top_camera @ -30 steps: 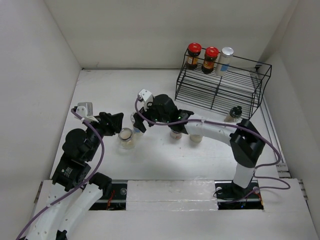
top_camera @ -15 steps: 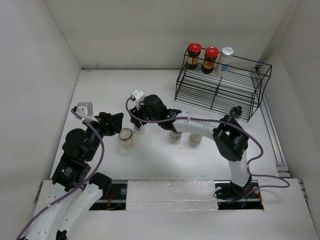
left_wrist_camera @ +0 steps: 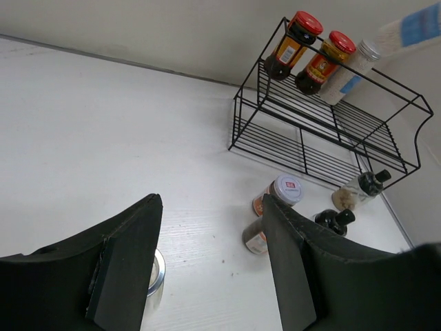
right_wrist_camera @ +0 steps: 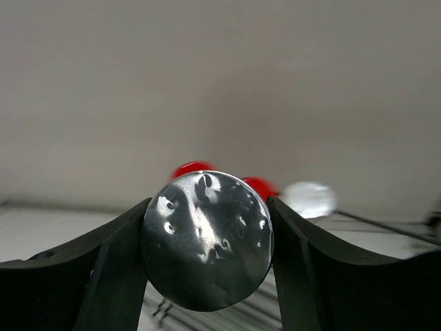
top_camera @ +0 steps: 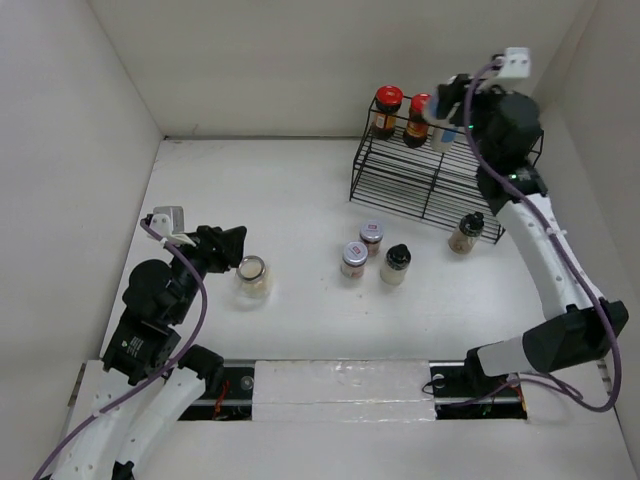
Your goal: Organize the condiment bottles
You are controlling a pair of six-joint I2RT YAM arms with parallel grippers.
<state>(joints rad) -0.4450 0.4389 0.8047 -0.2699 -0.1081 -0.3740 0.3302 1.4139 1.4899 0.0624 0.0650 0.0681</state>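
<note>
Black wire rack, far right; top shelf carries two red-lidded jars and a silver-capped jar. Right gripper at that shelf, fingers clamped on a silver-lidded jar. Left gripper spread apart, empty, above a lone jar. Four loose jars before the rack. Risk: the carried jar crowds its shelf neighbours; a sideways nudge could topple them.

Left arm folded low, left tool jaws apart. Right arm stretched far and high, right tool clamped on silver-lidded glass jar.
</note>
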